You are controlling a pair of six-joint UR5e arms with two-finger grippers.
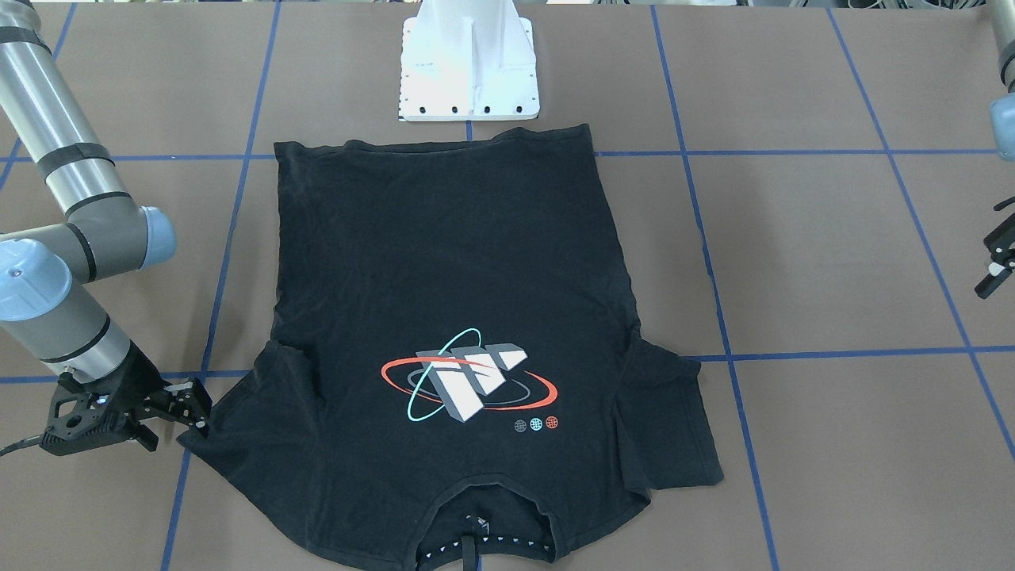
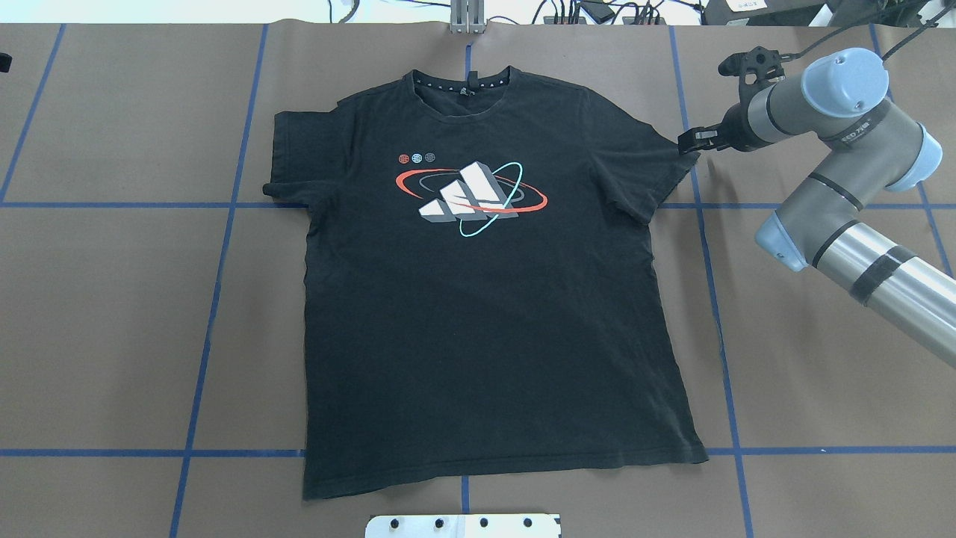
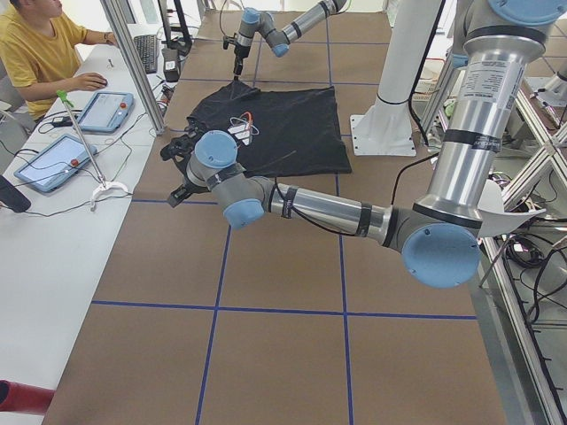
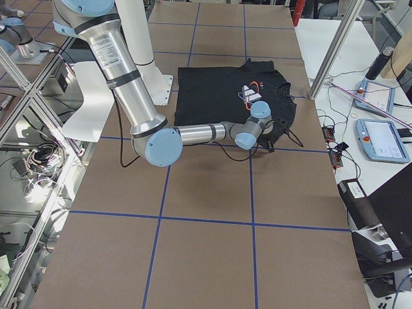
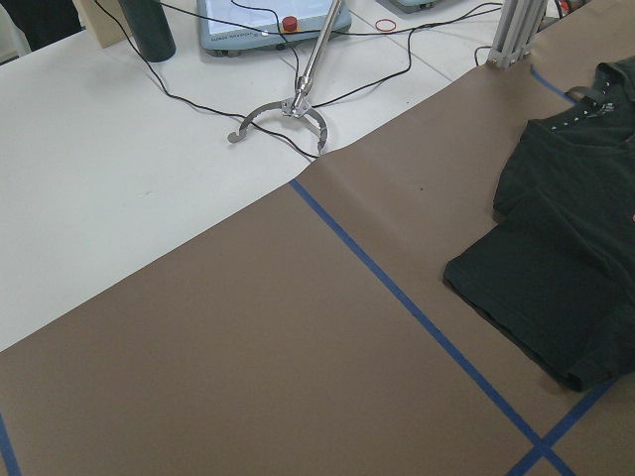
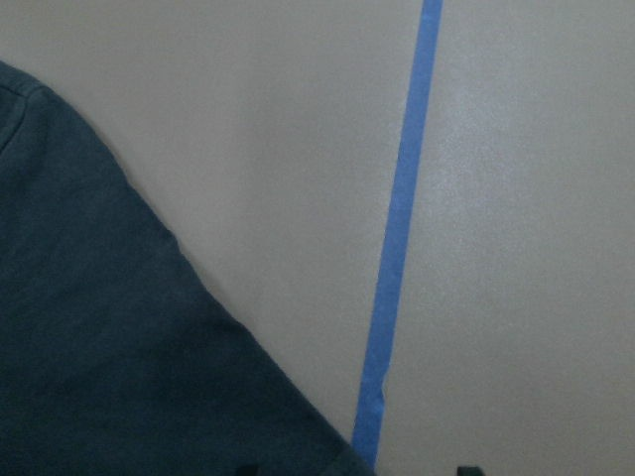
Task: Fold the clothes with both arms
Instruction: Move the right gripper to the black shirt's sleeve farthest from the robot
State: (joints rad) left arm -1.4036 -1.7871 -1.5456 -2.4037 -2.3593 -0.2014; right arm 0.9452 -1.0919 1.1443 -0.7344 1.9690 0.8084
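A black T-shirt (image 2: 485, 314) lies flat on the brown table with its orbit logo (image 2: 470, 194) facing up and its collar away from the robot. My right gripper (image 2: 686, 140) is down at the tip of the shirt's sleeve (image 1: 230, 428) on that side. In the right wrist view its jaws stand apart, open, with the sleeve edge (image 6: 119, 347) just in front. My left gripper (image 1: 997, 262) hovers open well outside the other sleeve (image 5: 536, 297) and holds nothing.
The white pedestal base (image 1: 469, 71) stands just behind the shirt's hem. Blue tape lines (image 2: 216, 299) cross the table. Beyond its far edge a white side table carries control tablets (image 3: 111, 111) and cables, and a person in yellow (image 3: 35, 53) sits there.
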